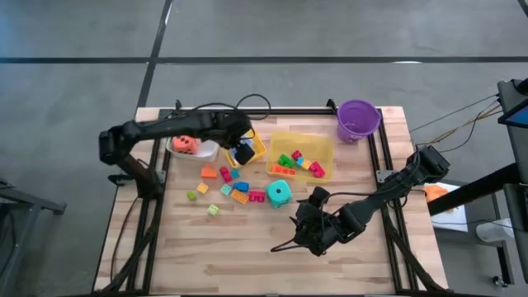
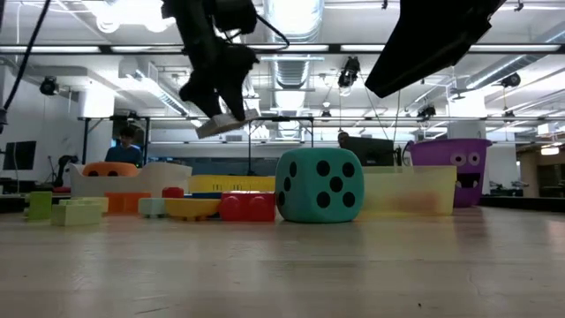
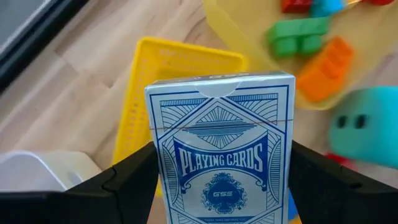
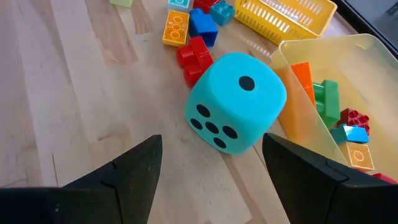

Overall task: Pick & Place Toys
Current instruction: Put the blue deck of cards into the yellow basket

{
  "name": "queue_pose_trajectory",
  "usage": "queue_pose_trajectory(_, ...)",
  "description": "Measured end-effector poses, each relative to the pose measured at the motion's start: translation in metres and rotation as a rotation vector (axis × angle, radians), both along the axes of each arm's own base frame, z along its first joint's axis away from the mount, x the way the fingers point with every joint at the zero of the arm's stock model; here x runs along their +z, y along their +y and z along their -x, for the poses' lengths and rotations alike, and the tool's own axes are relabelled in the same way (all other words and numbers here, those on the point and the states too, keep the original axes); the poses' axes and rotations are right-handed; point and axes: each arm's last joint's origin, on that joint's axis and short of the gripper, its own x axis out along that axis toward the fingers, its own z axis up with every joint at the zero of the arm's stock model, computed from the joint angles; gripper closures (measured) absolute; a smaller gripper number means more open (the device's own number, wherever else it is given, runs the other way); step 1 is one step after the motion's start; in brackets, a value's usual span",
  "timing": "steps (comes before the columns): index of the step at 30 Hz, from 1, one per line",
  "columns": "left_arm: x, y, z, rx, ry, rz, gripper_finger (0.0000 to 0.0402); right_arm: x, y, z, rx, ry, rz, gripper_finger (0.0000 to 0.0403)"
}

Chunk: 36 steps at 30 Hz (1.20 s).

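Note:
My left gripper [image 1: 243, 151] is shut on the small blue-white card box [image 3: 221, 155], held in the air over the yellow basket [image 1: 256, 147]. My right gripper [image 1: 307, 216] is open and empty, low over the table just near of the teal die [image 4: 233, 102], which rests on the wood. The orange die [image 1: 188, 145] lies in the white bin [image 1: 206, 153]. Several bright bricks [image 1: 235, 191] lie loose on the table left of the teal die. More bricks [image 1: 297, 159] lie in the yellow clear bin [image 1: 322, 142]. My left gripper pinches the card box by its two narrow long sides [image 3: 158, 174] between its two fingers [image 3: 124, 180]. The fingers come from above, slanting down. The box is lifted clear and shows tilted below the fingers in the low view [image 2: 228, 124].
The purple bucket [image 1: 357, 120] stands at the table's far right corner. The near half of the table [image 1: 247, 256] is bare wood. Black frame rails [image 1: 153, 198] run along the table's left and right edges.

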Motion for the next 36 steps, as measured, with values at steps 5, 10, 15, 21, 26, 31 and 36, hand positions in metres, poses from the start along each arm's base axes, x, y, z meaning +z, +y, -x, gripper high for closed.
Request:
queue_pose_trajectory(5,-0.021,0.023,-0.003,-0.003,0.096,-0.002,0.0113,-0.001,0.0,0.001,0.001,0.005,0.002,0.0128)
queue_pose_trajectory(10,-0.041,0.04,-0.006,-0.031,0.166,0.002,0.0113,-0.003,-0.001,0.002,0.002,0.012,0.006,0.0128)
queue_pose_trajectory(15,-0.054,0.044,-0.01,-0.102,0.211,0.002,0.0113,-0.004,-0.001,0.002,0.003,0.02,0.012,0.0128)
queue_pose_trajectory(21,-0.062,0.045,-0.014,-0.16,0.213,0.027,0.0113,-0.006,-0.002,0.003,0.009,0.026,0.019,0.0128)
queue_pose_trajectory(26,-0.072,0.046,-0.018,-0.184,0.225,0.043,0.0113,-0.007,-0.002,0.004,0.009,0.031,0.022,0.0128)
queue_pose_trajectory(31,-0.081,0.048,-0.022,-0.19,0.232,0.045,0.0113,-0.007,-0.002,0.003,0.009,0.028,0.02,0.0128)
queue_pose_trajectory(36,-0.09,0.049,-0.025,-0.202,0.245,0.056,0.0113,-0.008,-0.002,0.004,0.01,0.031,0.019,0.0128)
